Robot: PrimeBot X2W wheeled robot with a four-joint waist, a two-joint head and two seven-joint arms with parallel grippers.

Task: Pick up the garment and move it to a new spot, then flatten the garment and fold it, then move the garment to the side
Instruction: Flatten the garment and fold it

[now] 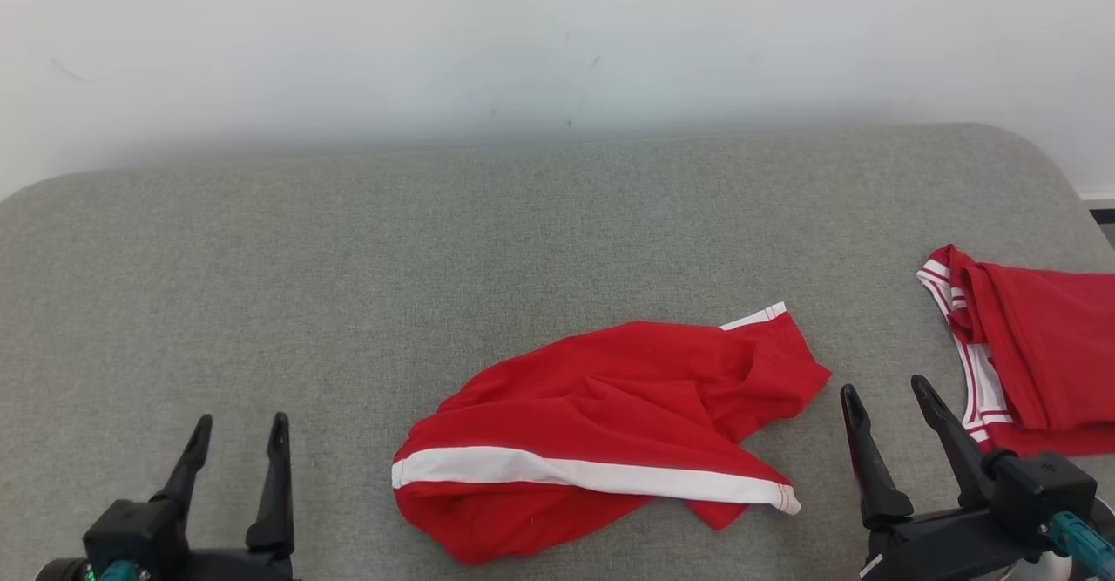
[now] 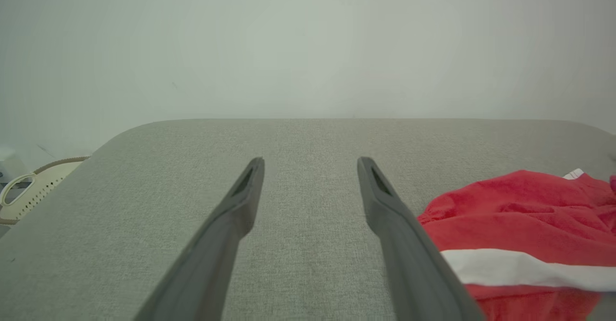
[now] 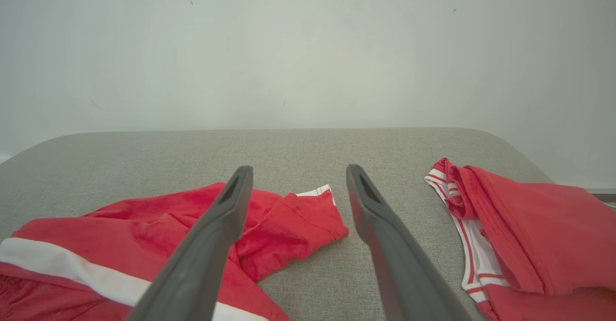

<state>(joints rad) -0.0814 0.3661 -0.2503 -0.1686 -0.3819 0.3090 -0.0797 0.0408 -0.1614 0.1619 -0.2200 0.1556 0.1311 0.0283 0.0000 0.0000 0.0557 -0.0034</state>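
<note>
Head view: my left gripper (image 1: 242,420) sits low left, fingers spread wide, nothing between them, over bare grey padded surface (image 1: 348,259). My right gripper (image 1: 884,387) is low right, fingers also spread, empty. The red garment (image 1: 601,424) lies crumpled between the two grippers, nearer the right one, on the near part of the surface; a white stripe runs across its front edge and there is a white hem at its far right corner. I touch it with neither gripper. A second red garment (image 1: 1045,346) with red-and-white striped trim lies at the right edge, just beside my right gripper. A white wall (image 1: 523,32) stands behind.

Left wrist view: left gripper (image 2: 311,160) fingers well apart, only grey fabric between them. The red garment (image 2: 505,210) is off to the right, beyond my right-hand finger; cannot tell if it touches. A cream perforated object (image 2: 33,186) shows past the surface's left edge.

Right wrist view: right gripper (image 3: 299,169) fingers wide apart and empty. The red garment (image 3: 120,220) lies left, its corner reaching into the gap between my fingers. The second red garment (image 3: 529,229) lies right, apart from the first.
</note>
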